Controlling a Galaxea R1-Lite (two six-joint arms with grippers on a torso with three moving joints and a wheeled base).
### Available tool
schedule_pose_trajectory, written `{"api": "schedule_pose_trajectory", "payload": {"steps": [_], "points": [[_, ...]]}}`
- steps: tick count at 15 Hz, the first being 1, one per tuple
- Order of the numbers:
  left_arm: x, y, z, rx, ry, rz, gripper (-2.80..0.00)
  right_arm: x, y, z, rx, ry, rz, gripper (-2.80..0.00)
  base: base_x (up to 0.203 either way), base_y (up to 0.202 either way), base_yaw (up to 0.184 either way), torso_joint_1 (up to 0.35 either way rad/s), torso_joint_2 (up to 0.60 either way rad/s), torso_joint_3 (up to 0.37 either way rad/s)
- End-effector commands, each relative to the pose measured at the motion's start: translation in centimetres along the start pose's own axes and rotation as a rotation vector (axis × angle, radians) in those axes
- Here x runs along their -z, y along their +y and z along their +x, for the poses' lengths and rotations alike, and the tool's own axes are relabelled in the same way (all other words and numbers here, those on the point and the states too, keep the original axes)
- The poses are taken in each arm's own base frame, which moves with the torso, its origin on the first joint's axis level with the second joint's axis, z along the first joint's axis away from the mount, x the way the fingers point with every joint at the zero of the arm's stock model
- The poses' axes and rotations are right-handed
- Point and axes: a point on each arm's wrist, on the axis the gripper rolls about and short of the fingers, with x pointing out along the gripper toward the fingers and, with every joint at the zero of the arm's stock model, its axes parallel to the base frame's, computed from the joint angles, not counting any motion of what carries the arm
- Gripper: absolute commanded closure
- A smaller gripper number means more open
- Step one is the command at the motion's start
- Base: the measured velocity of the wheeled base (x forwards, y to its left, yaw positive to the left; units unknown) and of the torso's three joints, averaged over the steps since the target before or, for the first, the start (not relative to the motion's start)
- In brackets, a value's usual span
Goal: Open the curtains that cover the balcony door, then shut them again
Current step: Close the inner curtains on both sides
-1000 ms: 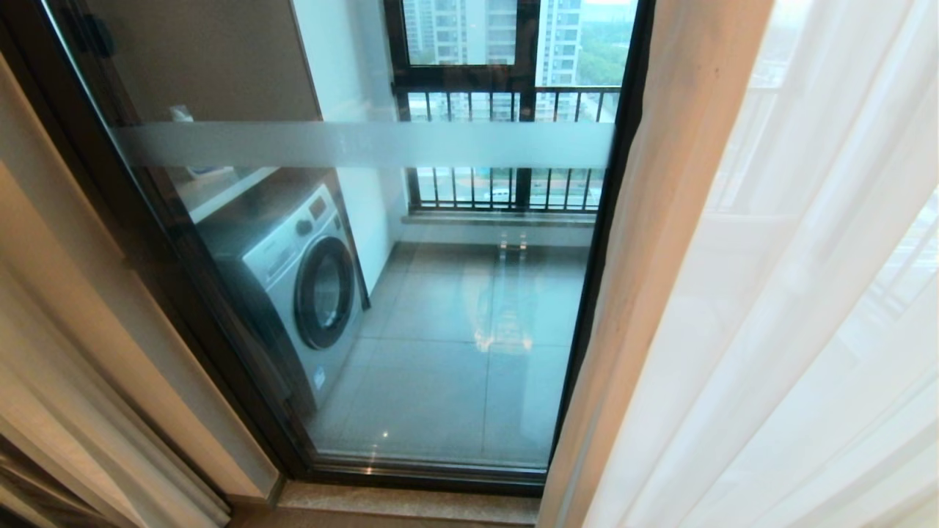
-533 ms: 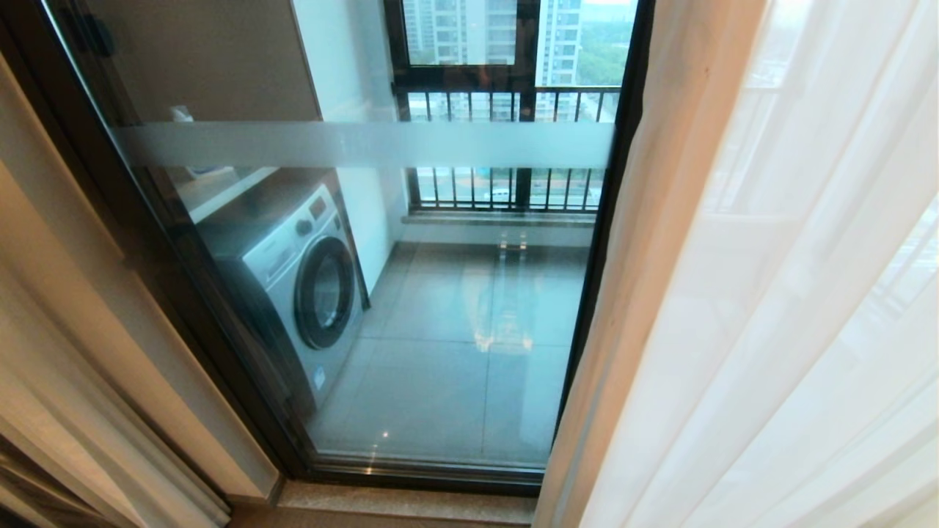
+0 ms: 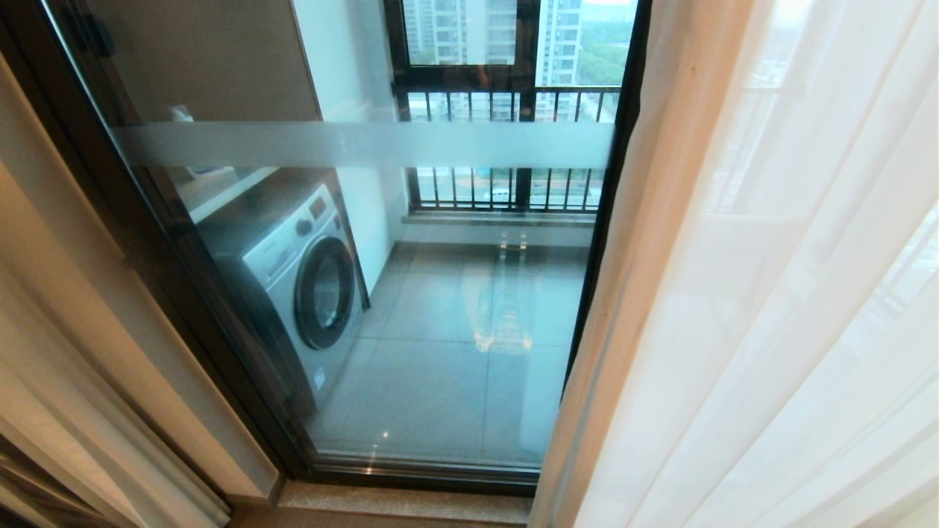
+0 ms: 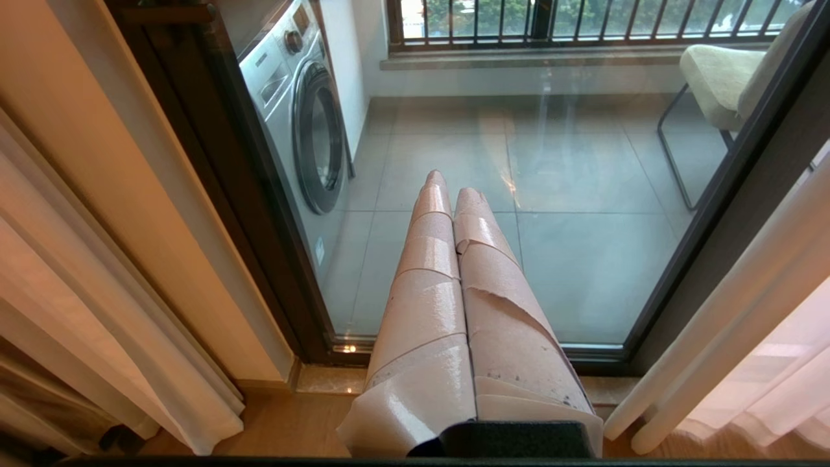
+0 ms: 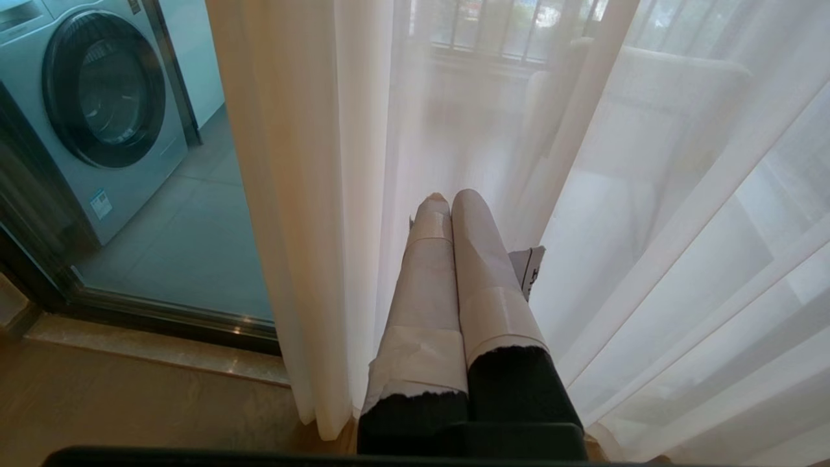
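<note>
The balcony door (image 3: 455,345) is a glass panel in a dark frame with a frosted band (image 3: 367,144) across it, and its left part stands uncovered. The sheer white curtains (image 3: 770,293) hang in long folds over the right part, down to the floor. A beige drape (image 3: 66,411) is gathered at the far left. Neither gripper shows in the head view. In the left wrist view my left gripper (image 4: 450,185) is shut and empty, pointing at the bare glass. In the right wrist view my right gripper (image 5: 452,198) is shut and empty, just before the sheer curtain (image 5: 648,194).
Behind the glass a washing machine (image 3: 301,279) stands at the left of the tiled balcony and a chair (image 4: 720,78) at the right. A railed window (image 3: 506,103) closes the far side. A stone threshold (image 3: 403,502) runs below the door.
The sheer curtain's free edge has drifted slightly to the left over the door frame. Both grippers have stayed still and shut.
</note>
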Motion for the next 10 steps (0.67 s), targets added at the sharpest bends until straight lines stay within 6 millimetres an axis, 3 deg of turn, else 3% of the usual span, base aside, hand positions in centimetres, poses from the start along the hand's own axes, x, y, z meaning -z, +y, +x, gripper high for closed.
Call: {"api": "schedule_pose_trajectory", "payload": {"steps": [1,7,10], "points": [[0.00,0.00,0.00,-0.002,0.000,0.000,0.00,0.00,0.00,0.00,-0.001,-0.001,-0.001,0.00,0.000,0.000,0.000,0.000,0.00,0.000],[0.00,0.00,0.00,-0.001,0.000,0.002,0.00,0.01,0.00,0.00,-0.001,0.001,-0.001,0.00,0.000,0.000,0.000,0.000,0.00,0.000],[0.00,0.00,0.00,-0.004,0.000,-0.001,0.00,0.01,0.00,0.00,-0.001,0.001,-0.001,0.00,0.001,0.103,-0.002,0.004,0.00,0.003]]}}
